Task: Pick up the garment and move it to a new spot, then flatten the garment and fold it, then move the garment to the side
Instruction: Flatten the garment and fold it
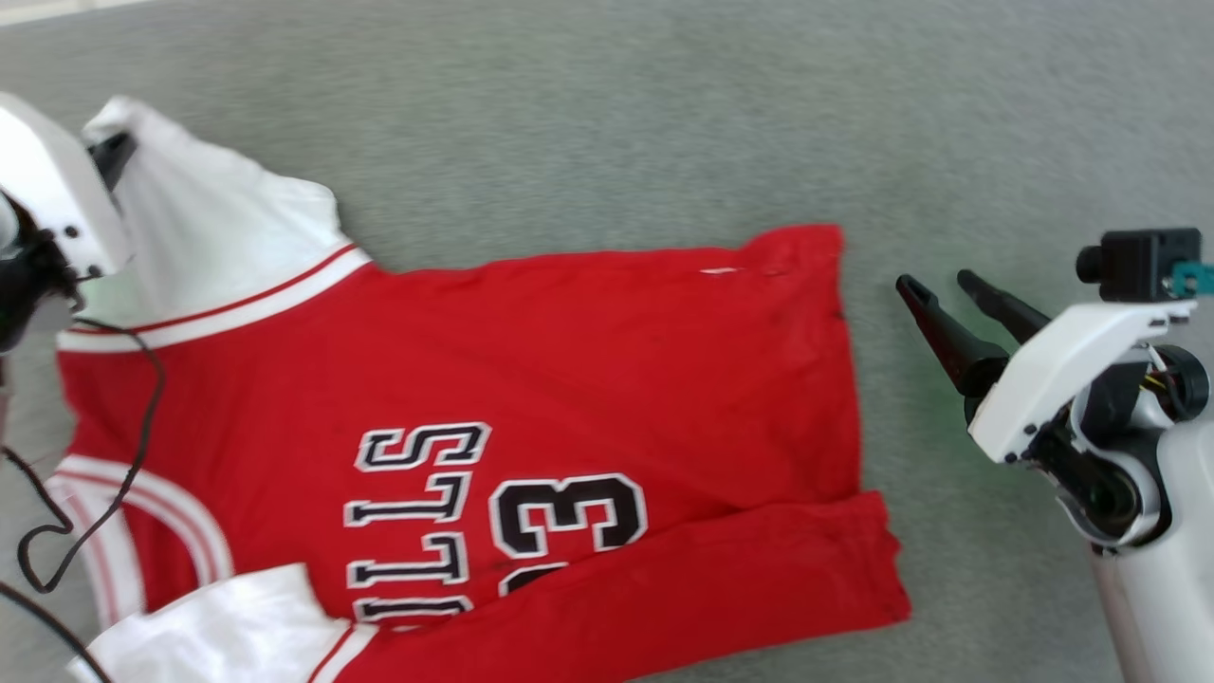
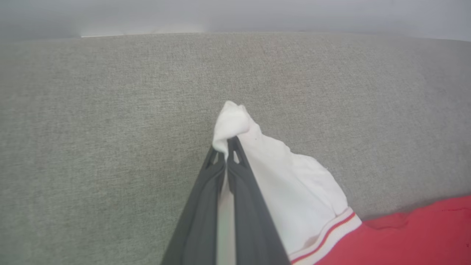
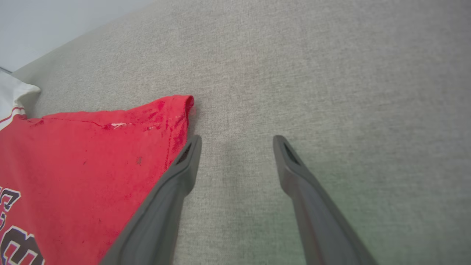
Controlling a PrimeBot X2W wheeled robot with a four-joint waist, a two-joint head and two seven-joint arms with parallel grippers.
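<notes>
The left gripper's [image 2: 226,145] two long dark fingers [image 2: 241,176] were pressed together, pinching the tip of one white short sleeve [image 2: 235,121] of the thin red basketball jersey [image 1: 531,379] with black, white-outlined lettering. The right gripper's [image 3: 237,141] fingers stood spread apart, holding nothing, just beside the jersey's red hem corner. The jersey lay spread on a grey fabric-covered surface [image 1: 664,114], its near edge folded over part of the lettering.

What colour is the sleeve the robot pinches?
White sleeve, red-striped trim; best in left wrist view.
</notes>
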